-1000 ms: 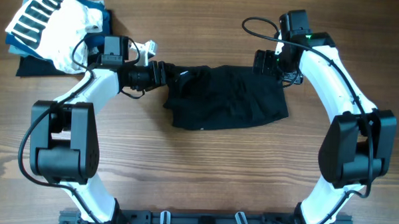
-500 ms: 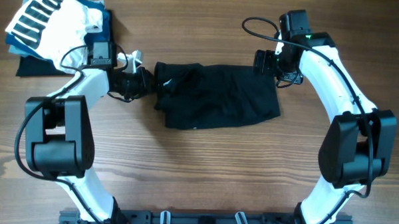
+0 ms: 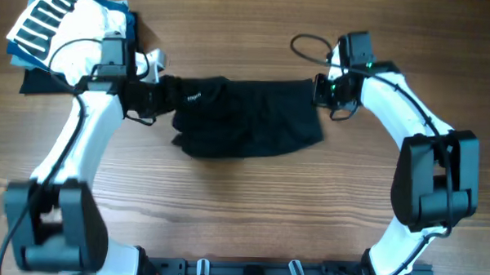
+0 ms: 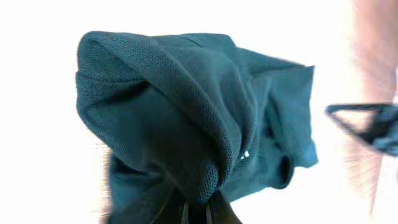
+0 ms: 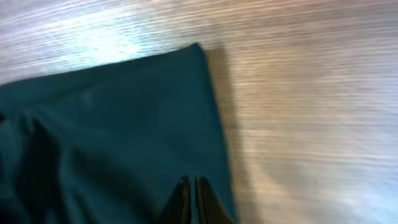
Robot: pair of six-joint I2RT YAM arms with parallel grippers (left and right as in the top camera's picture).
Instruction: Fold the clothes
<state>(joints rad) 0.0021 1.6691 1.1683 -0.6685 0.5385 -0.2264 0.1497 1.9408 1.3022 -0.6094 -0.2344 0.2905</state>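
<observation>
The clothes I am working on are a limp black shirt [image 3: 254,121], lying crumpled across the middle of the wooden table, with a small white logo near its left end. My left gripper [image 3: 169,94] is shut on that left end. In the left wrist view the fabric [image 4: 186,106] bunches up from between the closed fingers of that gripper [image 4: 196,211]. My right gripper [image 3: 316,89] is shut at the shirt's upper right corner. In the right wrist view its closed tips [image 5: 191,183] press into the cloth [image 5: 112,124] just inside the right edge.
A pile of other clothes [image 3: 69,29], white, blue-and-white striped and dark, lies at the table's far left corner, just behind my left arm. A black rail [image 3: 248,272] runs along the near edge between the arm bases.
Both grippers have closed, the left one on the shirt. The left arm has drawn back to the left, the shirt has slid left with it, and the right arm has followed.
</observation>
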